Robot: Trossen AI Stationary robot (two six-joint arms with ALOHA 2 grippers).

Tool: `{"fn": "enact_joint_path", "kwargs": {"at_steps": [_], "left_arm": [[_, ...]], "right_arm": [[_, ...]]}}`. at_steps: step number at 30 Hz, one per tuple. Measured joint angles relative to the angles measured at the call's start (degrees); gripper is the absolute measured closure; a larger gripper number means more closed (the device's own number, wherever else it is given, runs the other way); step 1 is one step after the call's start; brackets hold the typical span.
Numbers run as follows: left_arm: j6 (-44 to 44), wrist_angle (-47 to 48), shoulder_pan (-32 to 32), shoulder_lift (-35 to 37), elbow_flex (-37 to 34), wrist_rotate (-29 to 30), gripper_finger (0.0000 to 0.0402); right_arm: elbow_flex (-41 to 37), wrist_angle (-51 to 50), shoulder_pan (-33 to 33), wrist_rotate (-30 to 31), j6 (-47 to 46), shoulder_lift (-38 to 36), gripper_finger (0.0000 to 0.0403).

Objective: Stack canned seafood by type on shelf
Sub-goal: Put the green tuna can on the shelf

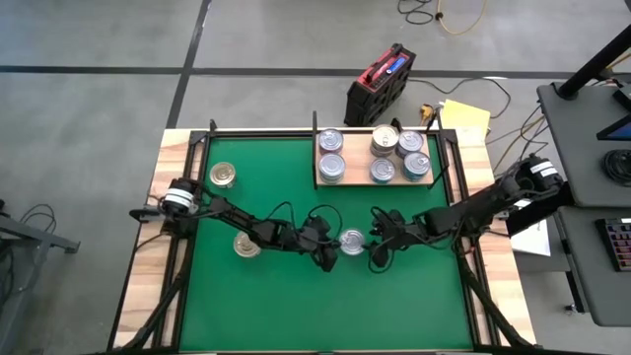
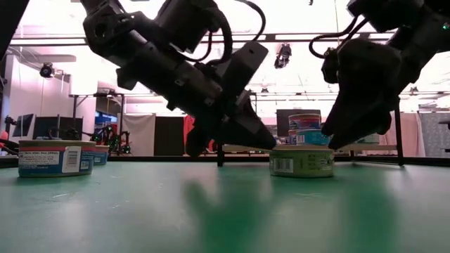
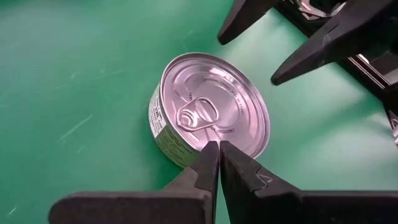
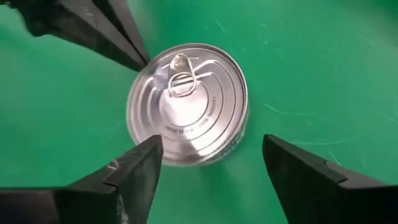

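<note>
So we've got a silver-lidded can (image 1: 351,240) sitting flat on the green mat (image 1: 296,187), mid-tabletop, right between both arms. Our left gripper (image 3: 217,149) has its fingers pinched together with nothing in them, tips at the can's edge. Our right gripper (image 4: 211,152) has fingers spread wide beside the can, not gripping. At least seven cans sit on the shelf (image 1: 320,181); two more cans lie loose on the mat's left side.

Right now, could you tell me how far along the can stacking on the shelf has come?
Done: at least seven round metal tins sit on the pale wooden shelf, one stacked. In hand: a silver-lidded tin rests mid-mat between both arms; the left end effector is shut at its rim, the right end effector open beside it, neither lifting it. Left: that tin plus two gold-lidded tins on the green mat.
</note>
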State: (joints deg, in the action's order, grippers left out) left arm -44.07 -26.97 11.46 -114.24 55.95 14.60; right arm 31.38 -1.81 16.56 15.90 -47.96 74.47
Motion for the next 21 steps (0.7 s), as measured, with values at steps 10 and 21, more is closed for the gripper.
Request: {"fn": "enact_joint_path", "kwargs": {"at_steps": [10, 21], "left_arm": [[-0.57, 1.31, 0.12, -0.84, 1.21, -0.01, 0.0402], [-1.86, 2.7, 1.64, -0.82, 1.0, 0.42, 0.0402]], "right_arm": [[-0.26, 0.6, -1.4, -0.08, -1.6, 2.28, 0.0128], [-0.47, 1.15, -1.6, -0.92, -2.65, 2.27, 0.0117]]}}
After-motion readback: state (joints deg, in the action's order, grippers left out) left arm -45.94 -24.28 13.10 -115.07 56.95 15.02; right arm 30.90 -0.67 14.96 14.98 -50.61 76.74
